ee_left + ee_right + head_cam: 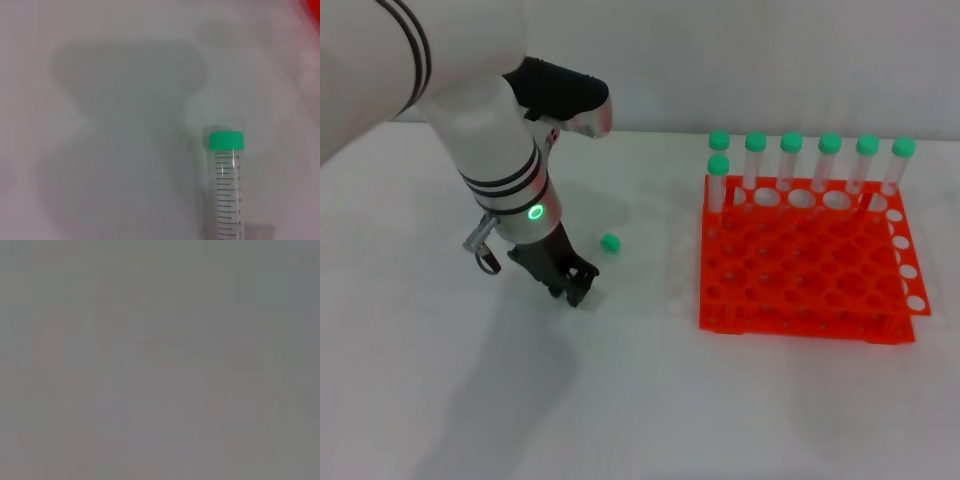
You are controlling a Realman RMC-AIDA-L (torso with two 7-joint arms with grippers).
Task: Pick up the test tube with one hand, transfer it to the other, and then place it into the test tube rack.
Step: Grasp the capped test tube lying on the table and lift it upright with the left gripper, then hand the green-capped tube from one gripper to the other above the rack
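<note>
The test tube lies on the white table, its green cap (610, 243) showing just right of my left gripper (572, 285). The gripper is lowered to the table at the tube's lower end; the clear body is hard to make out there. In the left wrist view the tube (226, 190) shows its green cap and printed scale, close over the table and running out of the picture. The orange-red rack (800, 290) stands to the right, well apart from the gripper. My right gripper is out of view; the right wrist view is plain grey.
Several green-capped tubes (792, 160) stand in the rack's back row, and one more (718, 182) stands at its left edge. The white table (640, 400) stretches in front of the arm and the rack. A wall closes the back.
</note>
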